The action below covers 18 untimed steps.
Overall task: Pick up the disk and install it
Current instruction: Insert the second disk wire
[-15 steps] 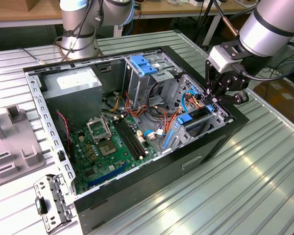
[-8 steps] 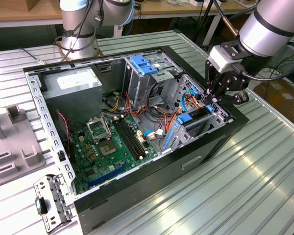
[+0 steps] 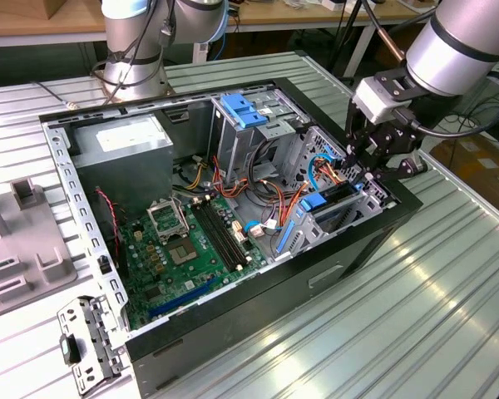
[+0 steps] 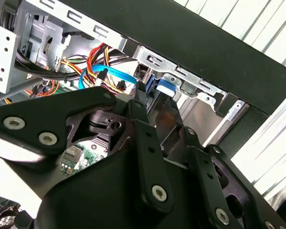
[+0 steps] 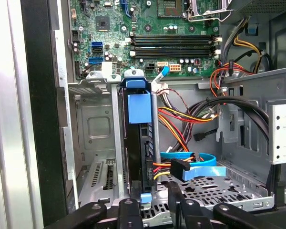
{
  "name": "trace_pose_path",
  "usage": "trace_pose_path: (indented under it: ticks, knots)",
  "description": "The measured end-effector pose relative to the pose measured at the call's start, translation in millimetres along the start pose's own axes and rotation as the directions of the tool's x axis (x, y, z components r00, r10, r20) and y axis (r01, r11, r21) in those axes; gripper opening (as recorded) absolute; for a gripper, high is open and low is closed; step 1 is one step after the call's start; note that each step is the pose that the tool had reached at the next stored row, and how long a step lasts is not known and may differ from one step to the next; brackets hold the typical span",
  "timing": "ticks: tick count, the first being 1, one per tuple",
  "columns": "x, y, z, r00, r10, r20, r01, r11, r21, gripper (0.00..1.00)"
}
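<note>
Where the open computer case (image 3: 233,208) nears the bench's (image 3: 416,316) edge on the exterior view's right, we see the gripper (image 3: 373,162) poised just above the disk (image 3: 337,199), which stands on edge in its bay. In the second wrist view the disk's blue rail (image 4: 164,86) lies straight beyond the fingers (image 4: 145,129), orange and blue cables (image 4: 105,71) beside it. In the first wrist view the disk (image 5: 139,133) runs lengthwise away from us, silver cage wall (image 5: 115,143) alongside; whether the gripper is clamped, we cannot tell.
</note>
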<state>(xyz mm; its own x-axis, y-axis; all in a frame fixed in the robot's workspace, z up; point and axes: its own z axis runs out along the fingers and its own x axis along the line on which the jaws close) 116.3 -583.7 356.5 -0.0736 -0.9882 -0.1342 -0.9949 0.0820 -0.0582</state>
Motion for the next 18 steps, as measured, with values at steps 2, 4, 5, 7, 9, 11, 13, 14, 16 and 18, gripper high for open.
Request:
trace_pose_path:
  ticks: [2, 4, 5, 7, 9, 11, 13, 14, 16, 18]
  knots:
    - [-1.6, 0.0, -4.0, 1.0, 0.0, 0.0002, 0.0, 1.0, 0.0001, 0.36]
    - [-4.6, 0.8, -6.0, 1.0, 0.0, 0.0014, 0.0, 1.0, 0.0, 0.36]
    - [-7.0, 1.1, -5.9, 1.0, 0.0, 0.0017, 0.0, 1.0, 0.0, 0.36]
    - [-11.6, 1.6, -6.2, 1.0, 0.0, 0.0016, 0.0, 1.0, 0.0, 0.36]
    - [-13.5, 1.7, -8.2, 1.0, 0.0, 0.0014, 0.0, 1.0, -0.0001, 0.36]
    - [-15.7, 2.3, -10.7, 1.0, 0.0, 0.0018, 0.0, 1.0, -0.0001, 0.36]
    - [-17.8, 3.5, -11.3, 1.0, -0.001, 0.0018, 0.001, 1.0, 0.0, 0.36]
    - [-18.6, 4.2, -11.2, 1.0, -0.001, 0.0018, 0.001, 1.0, 0.0, 0.36]
    - [-19.9, 7.1, -11.2, 1.0, -0.001, 0.0021, 0.001, 1.0, 0.0, 0.36]
    - [-20.0, 12.2, -11.5, 1.0, 0.0, 0.0045, 0.0, 1.0, -0.0002, 0.36]
